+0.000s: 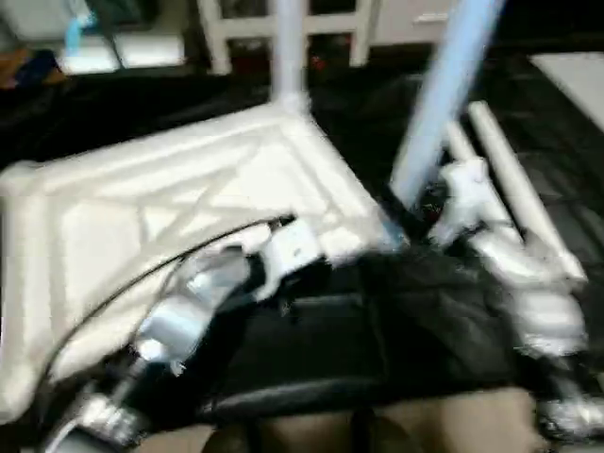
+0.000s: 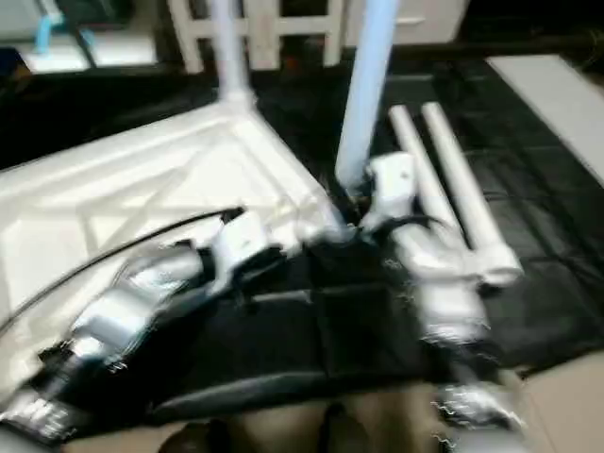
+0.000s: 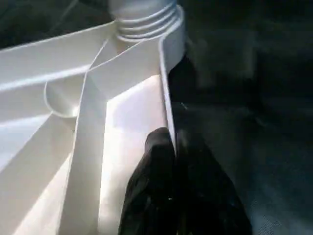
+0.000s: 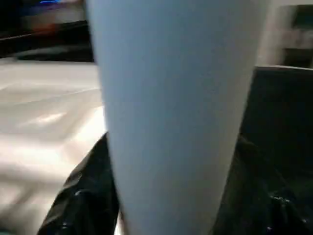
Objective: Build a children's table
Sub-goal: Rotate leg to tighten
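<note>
1. The left gripper (image 3: 171,161) has its jaws pressed together on the thin side rim of the table top (image 1: 142,217) — one black finger (image 3: 151,186) inside the rim, the other outside it.
2. The right gripper (image 4: 166,196) has its jaws spread around one white leg (image 2: 368,85), a finger on each side of the tube, low on the leg near its foot.
3. That held leg rises tilted from the near corner of the table top, just beside the right gripper.
4. One table top lies upside down on the dark floor covering (image 2: 528,311), its X-ribbed underside facing up.
5. Legs, counted: four in all.
   - One leg (image 1: 288,47) stands upright in the far corner socket (image 3: 146,22); the ribbed collar at its foot sits in the socket.
   - One is the held leg.
   - Two loose legs (image 2: 453,179) lie side by side on the floor covering, just beyond the right forearm (image 2: 439,283).
6. Two silver forearms reach in — the left forearm (image 1: 179,311) lies across the near edge of the table top.
7. A white frame (image 1: 222,28) stands behind the work, well apart from the table top.
</note>
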